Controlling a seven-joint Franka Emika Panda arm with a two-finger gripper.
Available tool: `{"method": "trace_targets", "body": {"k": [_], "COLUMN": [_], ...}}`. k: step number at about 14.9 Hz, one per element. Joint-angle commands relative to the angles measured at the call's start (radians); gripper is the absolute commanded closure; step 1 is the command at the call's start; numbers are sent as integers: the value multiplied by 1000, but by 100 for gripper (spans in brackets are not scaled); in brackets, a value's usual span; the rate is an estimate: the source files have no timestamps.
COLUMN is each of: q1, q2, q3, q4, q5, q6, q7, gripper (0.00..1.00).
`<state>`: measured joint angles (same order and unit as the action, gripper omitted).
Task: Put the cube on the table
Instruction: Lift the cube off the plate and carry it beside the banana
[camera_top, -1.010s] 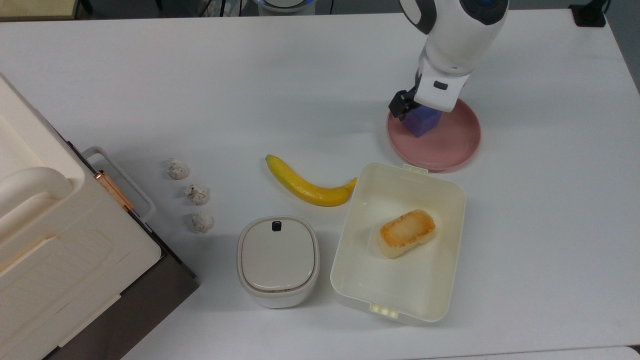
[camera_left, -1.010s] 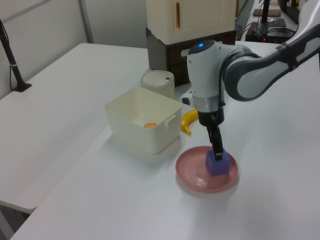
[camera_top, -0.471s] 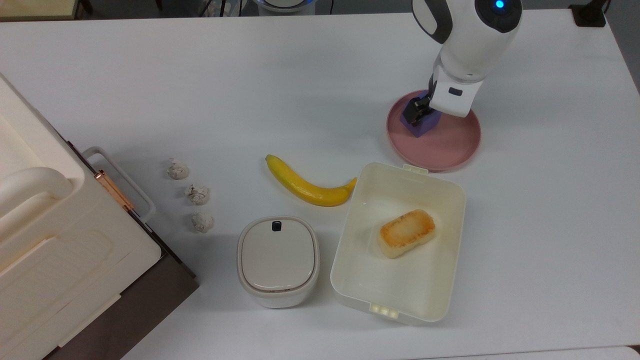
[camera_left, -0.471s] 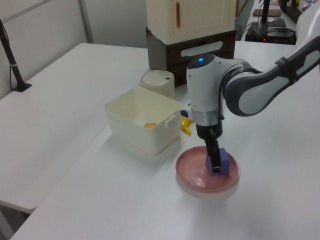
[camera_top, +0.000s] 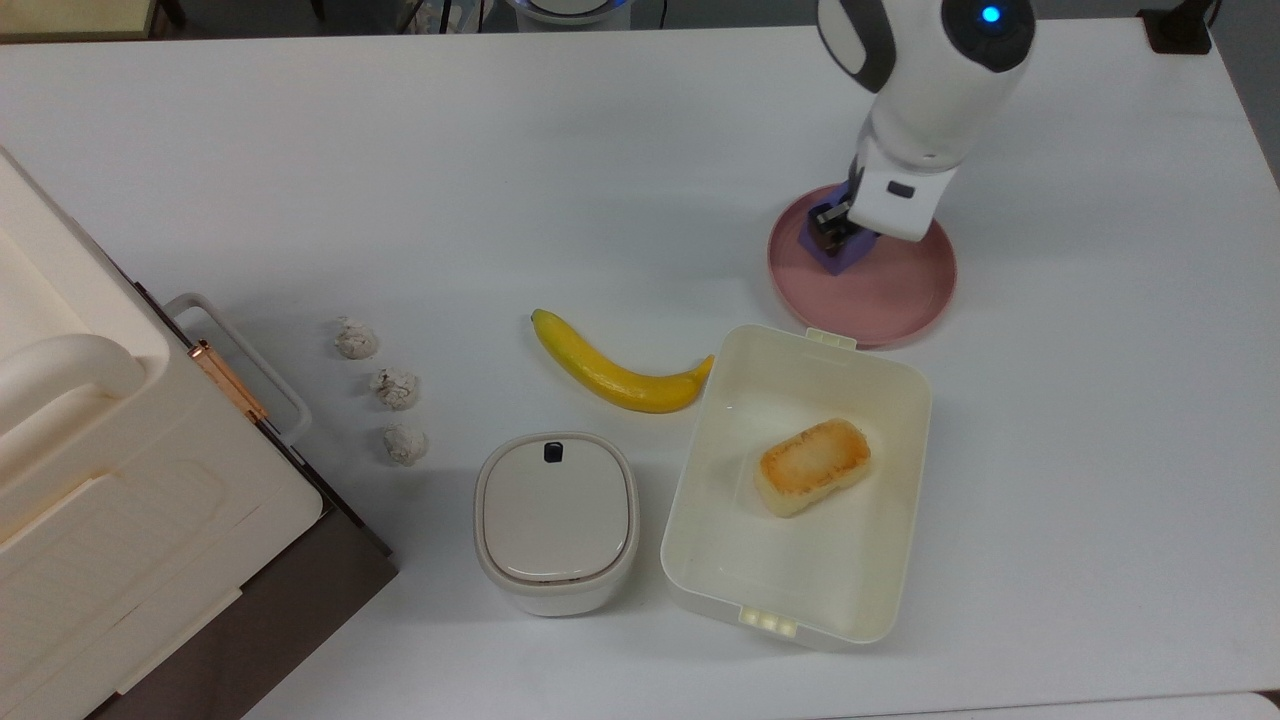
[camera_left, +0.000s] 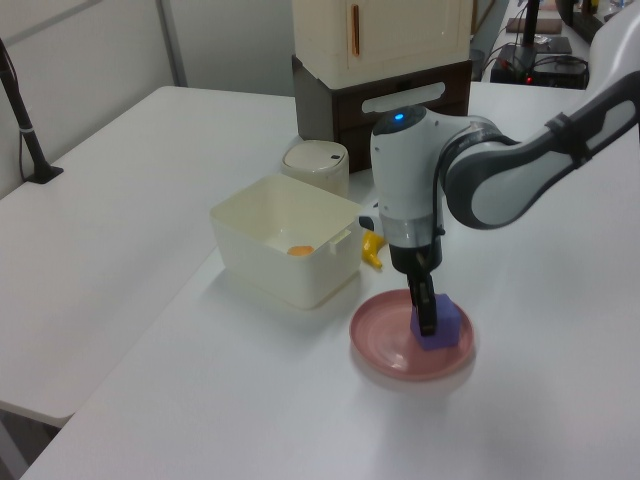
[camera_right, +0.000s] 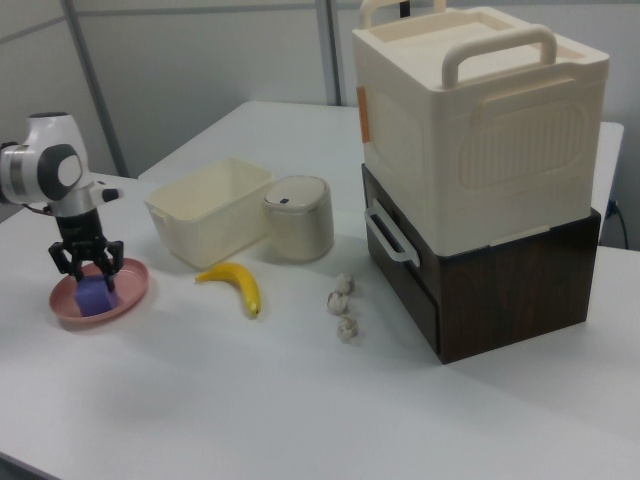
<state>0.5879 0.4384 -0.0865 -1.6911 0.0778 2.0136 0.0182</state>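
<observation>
On the pink plate, the cube sits between the claw's spread fingers.

My top view looks straight down on the table, with the plate at upper right. My left view sits low at the plate end, facing the cabinet. My right view looks from the opposite end, with the cabinet nearest and the plate at far left.

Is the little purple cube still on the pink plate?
Yes. The purple cube sits on the pink plate, with the gripper astride it.
</observation>
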Motion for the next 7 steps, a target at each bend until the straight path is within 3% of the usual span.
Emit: {"method": "trace_targets", "body": {"k": [1, 7], "q1": [-81, -252], "q2": [-52, -95], "q3": [-9, -10], "q4": [-1, 1], "q5": [7, 4], "q6": [-97, -237], "q7": [-99, -271], "gripper": [78, 78]}}
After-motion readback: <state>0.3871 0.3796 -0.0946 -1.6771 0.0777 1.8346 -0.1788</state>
